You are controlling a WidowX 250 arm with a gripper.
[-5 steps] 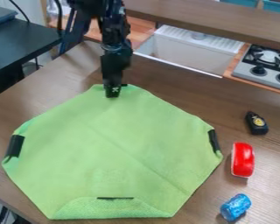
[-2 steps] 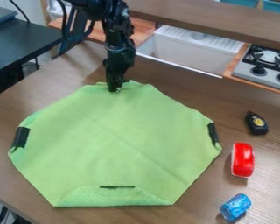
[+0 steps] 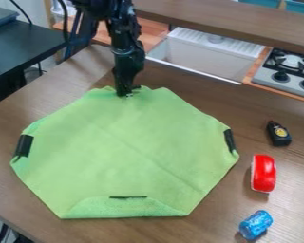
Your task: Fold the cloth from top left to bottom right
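Where the cloth point(image 3: 126, 147) puckers at its far edge, the gripper point(image 3: 124, 94) touches it. It has hold of the cloth, but I can't tell its opening.

Side items, right of table:
Black thing point(image 3: 279, 134) on top, red thing point(image 3: 263, 173) below it, blue thing point(image 3: 255, 224) lowest. Stove point(image 3: 289, 71) upper right, sink point(image 3: 208, 54) beside it.

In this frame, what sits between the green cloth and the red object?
Only bare brown tabletop separates the green cloth from the red object in the camera view.
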